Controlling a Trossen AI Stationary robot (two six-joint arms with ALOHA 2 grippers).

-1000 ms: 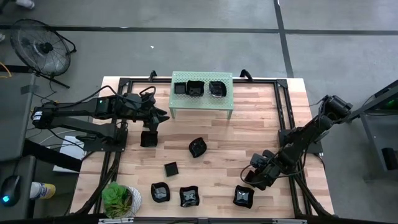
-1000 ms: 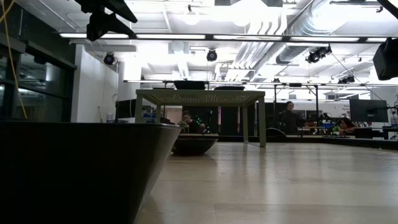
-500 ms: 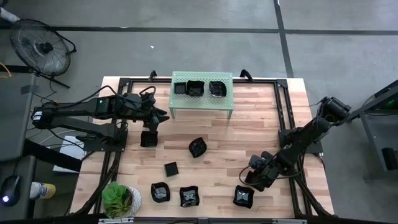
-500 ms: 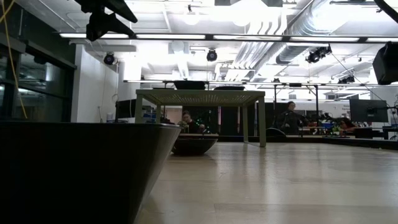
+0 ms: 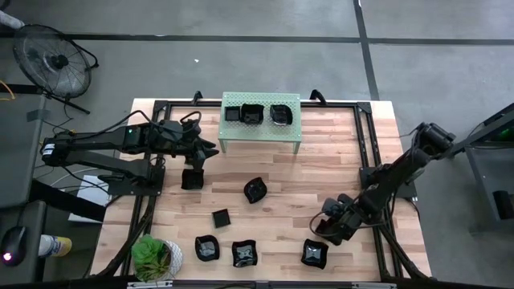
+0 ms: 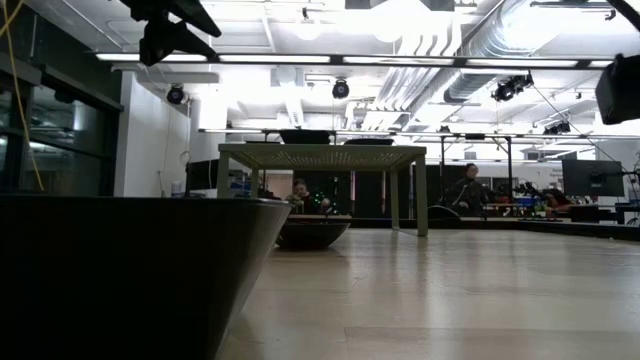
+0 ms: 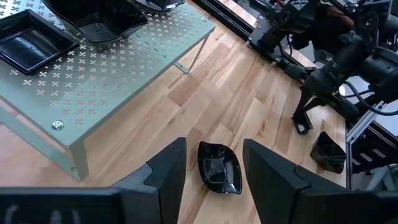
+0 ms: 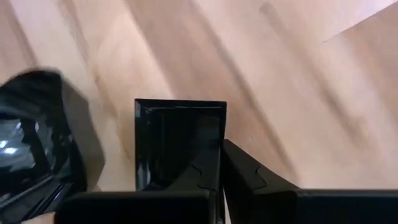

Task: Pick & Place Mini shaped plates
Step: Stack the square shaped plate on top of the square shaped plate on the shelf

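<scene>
The right end effector is hovering near the surface's front right corner, pinching a square mini plate by its rim, while the left end effector is waiting spread open beside the green shelf bearing three plates.

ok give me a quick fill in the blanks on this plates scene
1. The green shelf carries ___ black plates.
2. The left gripper hangs above a wavy plate on the table with its fingers ___.
3. The right gripper is shut on the wall of a ___ plate.

Missing words: three; open; square
</scene>
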